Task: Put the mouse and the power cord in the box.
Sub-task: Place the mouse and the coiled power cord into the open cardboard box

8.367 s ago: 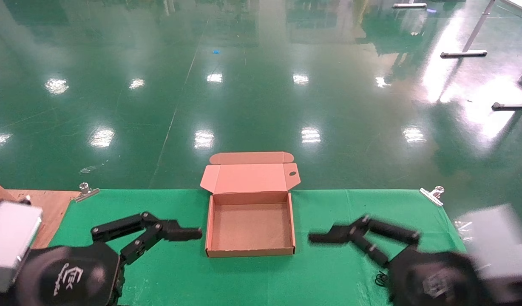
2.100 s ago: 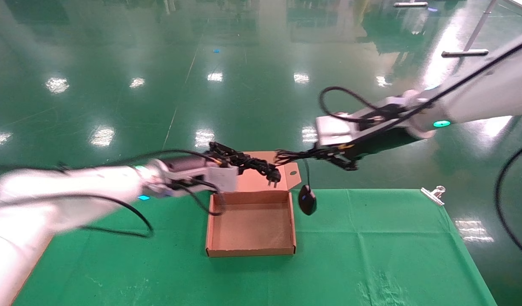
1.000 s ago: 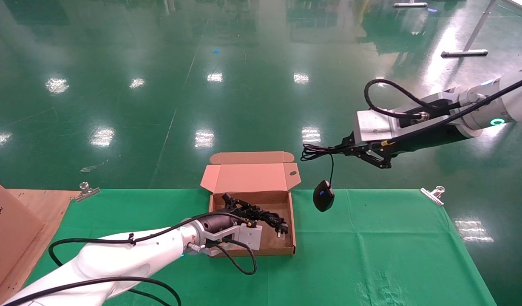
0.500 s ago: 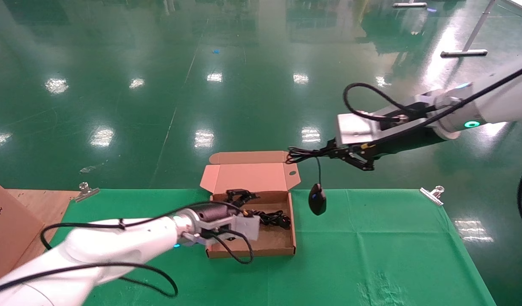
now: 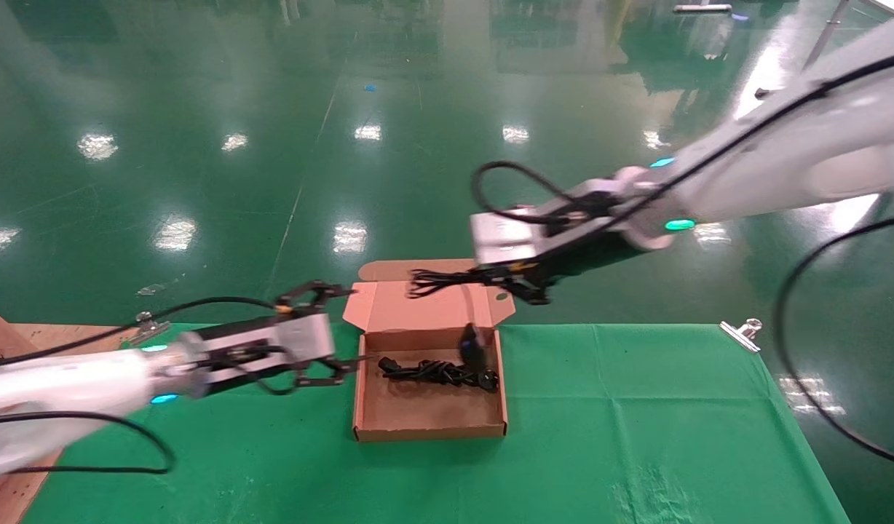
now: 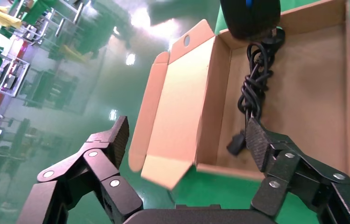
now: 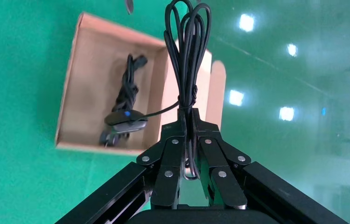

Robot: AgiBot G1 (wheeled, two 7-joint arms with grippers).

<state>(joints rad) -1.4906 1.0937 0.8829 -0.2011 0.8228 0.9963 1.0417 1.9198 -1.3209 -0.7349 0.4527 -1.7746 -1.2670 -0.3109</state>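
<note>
while the mouse [image 5: 472,342] dangles over the box [image 5: 426,431]:
right gripper [image 7: 186,122]: pinching mouse cable
left gripper [image 5: 323,331]: fingers wide, empty
power cord [image 5: 432,373]: inside box

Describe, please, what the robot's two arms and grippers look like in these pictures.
Both arms have glossy white shells with a small teal light near the wrist and loose black cables looping alongside. Each ends in a pale grey boxy wrist block. The left gripper and right gripper are matte black linkages joined by silver rivets; the left one's fingers end in flat pads with fine ribbed texture.
</note>
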